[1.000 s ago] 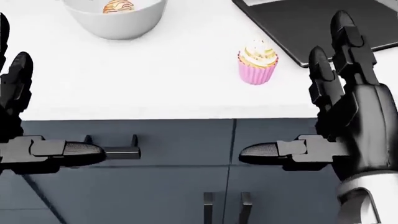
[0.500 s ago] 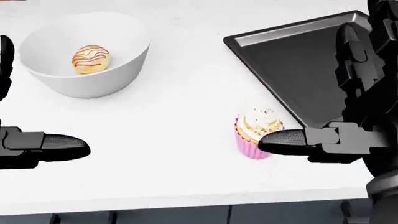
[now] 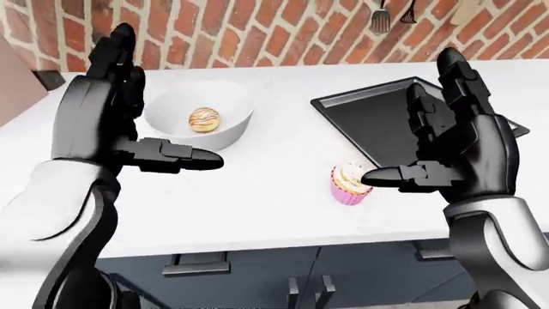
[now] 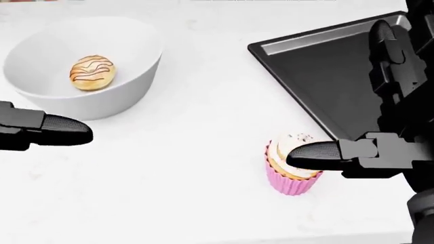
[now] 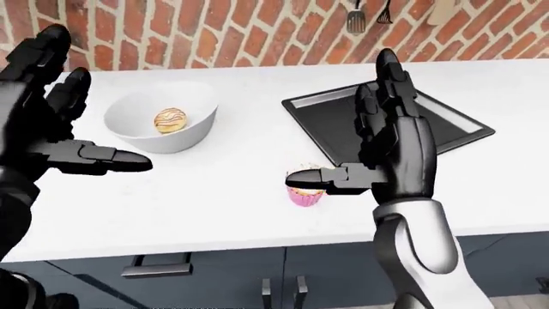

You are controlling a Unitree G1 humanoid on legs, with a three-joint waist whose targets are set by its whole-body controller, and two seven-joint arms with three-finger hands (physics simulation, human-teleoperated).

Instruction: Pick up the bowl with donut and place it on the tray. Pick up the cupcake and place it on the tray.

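A white bowl [image 4: 136, 71] holding a glazed donut [image 4: 91, 72] stands on the white counter at the head view's upper left. A cupcake [image 4: 290, 182] in a pink wrapper stands lower right of centre. The black tray [image 4: 325, 76] lies empty at the upper right, just beyond the cupcake. My left hand [image 3: 163, 103] is open, with its palm beside the bowl's left side and its thumb below the bowl. My right hand [image 3: 407, 122] is open above the tray's near corner. Its thumb [image 4: 315, 152] reaches over the cupcake's icing and hides part of it. Neither hand holds anything.
A brick wall runs behind the counter, with utensils [image 3: 381, 16] hanging at the top right. Dark cabinet fronts with handles [image 3: 195, 264] sit under the counter's near edge. A brown panel [image 3: 21, 71] stands at the far left.
The head view has shifted, so the bowl, cupcake and tray sit lower and larger in the picture. Both hands have come up over the counter. The right thumb now overlaps the cupcake.
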